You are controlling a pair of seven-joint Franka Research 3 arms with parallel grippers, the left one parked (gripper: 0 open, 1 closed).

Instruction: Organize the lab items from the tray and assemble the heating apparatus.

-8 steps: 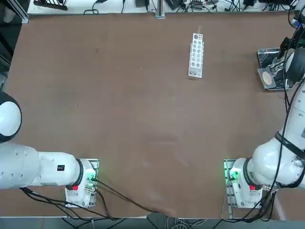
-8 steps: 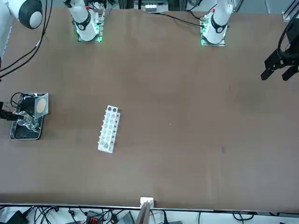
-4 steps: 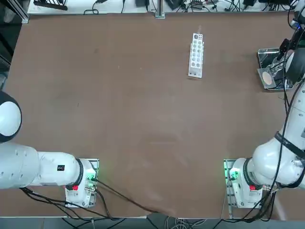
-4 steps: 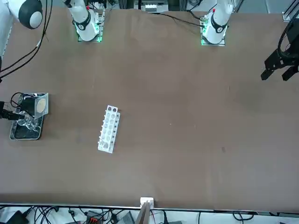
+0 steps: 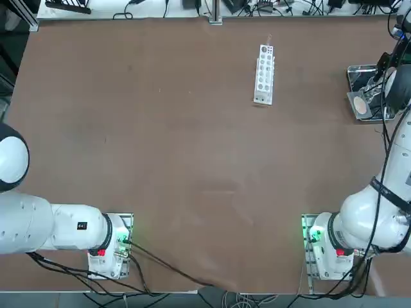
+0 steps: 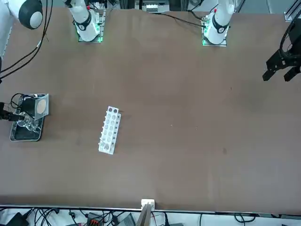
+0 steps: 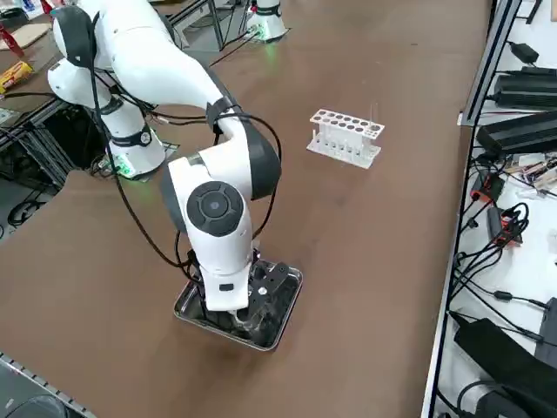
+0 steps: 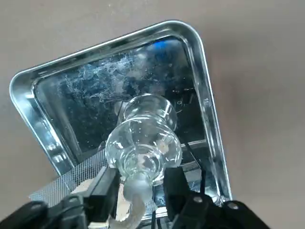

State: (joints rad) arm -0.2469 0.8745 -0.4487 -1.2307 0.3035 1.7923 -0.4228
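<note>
The steel tray (image 8: 205, 95) lies at the table's right edge, by the far corner, and also shows as the tray (image 5: 357, 69) from above. A clear glass burner (image 8: 143, 138) stands upright in it. My right gripper (image 8: 140, 188) hangs low over the tray, its fingers (image 8: 106, 188) on either side of the burner's narrow neck. It is open, with a thin gap left on one side. The grey mesh (image 8: 71, 179) with its pale round centre leans on the tray's near end, seen as the mesh (image 6: 41, 107) from the front. Thin black wire of the ring stand (image 8: 190, 152) lies under the burner.
A long white rack (image 5: 264, 74) with round holes lies on the far middle of the table. Cables and boxes crowd the floor strip beyond the table's far edge. The right arm's white wrist (image 7: 218, 235) hides part of the tray in the right side view.
The right arm has barely shifted above the tray. The tray, mesh and rack lie where they were.
</note>
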